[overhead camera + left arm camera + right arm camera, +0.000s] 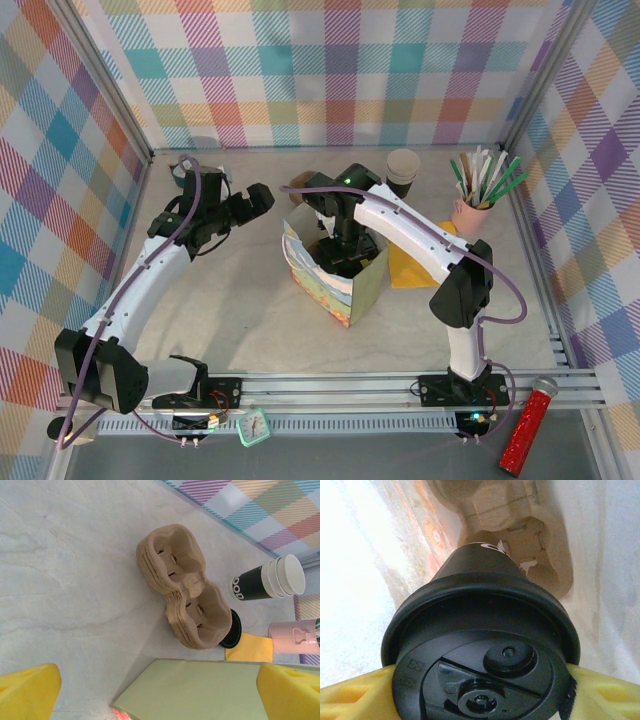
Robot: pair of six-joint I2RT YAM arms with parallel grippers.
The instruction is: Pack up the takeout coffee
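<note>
The takeout coffee (pixel 480 630), a black cup with a glossy black lid, is upright inside the paper bag (pixel 352 290). My right gripper (pixel 480 700) is shut on it, with a yellow pad pressed against each side just under the lid rim. Below the cup, a brown pulp carrier (pixel 525 540) lies on the bag's floor; whether the cup's base rests in it I cannot tell. In the top view, my right gripper (pixel 345 250) reaches down into the bag's mouth. My left gripper (pixel 258 200) hangs open left of the bag, its yellow fingertips (pixel 27 690) wide apart and holding nothing.
A stack of pulp carriers (pixel 185 595) lies behind the bag's green side (pixel 200 690). Beside it are a loose black lid (pixel 234 630), lidless black cups (pixel 270 580), a yellow napkin (pixel 250 647) and a pink holder of stirrers (pixel 475 205). Checked walls enclose the table.
</note>
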